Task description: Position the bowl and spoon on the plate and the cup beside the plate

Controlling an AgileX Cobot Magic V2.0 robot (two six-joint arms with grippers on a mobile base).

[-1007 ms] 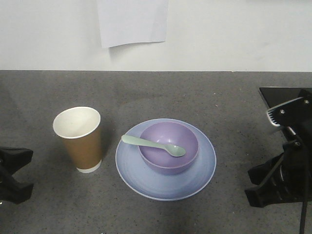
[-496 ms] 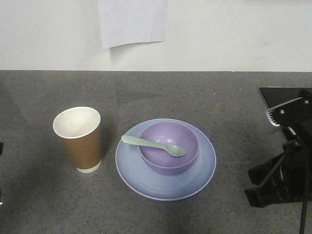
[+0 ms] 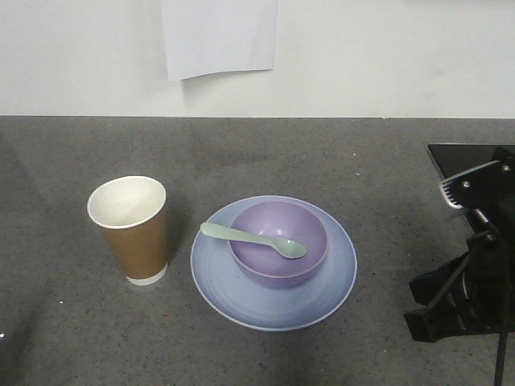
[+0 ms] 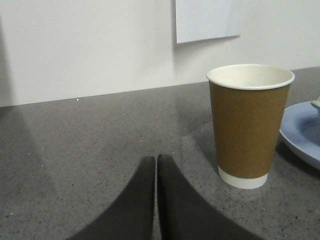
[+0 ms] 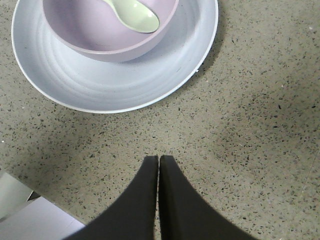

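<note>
**Lavender bowl on blue plate, cup alongside: layout looks done**

Lavender-purple bowl (image 3: 278, 243) sits on the pale blue plate (image 3: 241, 301), a bit toward the far side, so more bare plate shows on the near side. Mint-green spoon (image 3: 253, 240) lies across the bowl w/ its scoop inside and handle tip poking out over the rim toward the brown paper cup (image 3: 133, 229). Cup stands upright on the grey speckled table (image 3: 338, 153), just beside the plate on the camera's left, not touching it. Judgement: this stacking matches the task wording, i.e. bowl & spoon carried by the plate, cup off it but close, so nothing obvious is left to place.

Left gripper (image 4: 156, 172): fingers pressed together, holding nothing. Cup is near them, ahead and to the right in the left wrist view, apart from the tips. Left gripper isn't visible in the front view.

Right gripper (image 5: 158, 172): fingers also pressed together, empty. Plate w/ bowl and spoon lies ahead of the tips w/ bare table between. In the front view the right arm hardware sits at the right edge, well apart from the plate.

White paper sheet (image 3: 219, 36) hangs on the wall behind.
</note>
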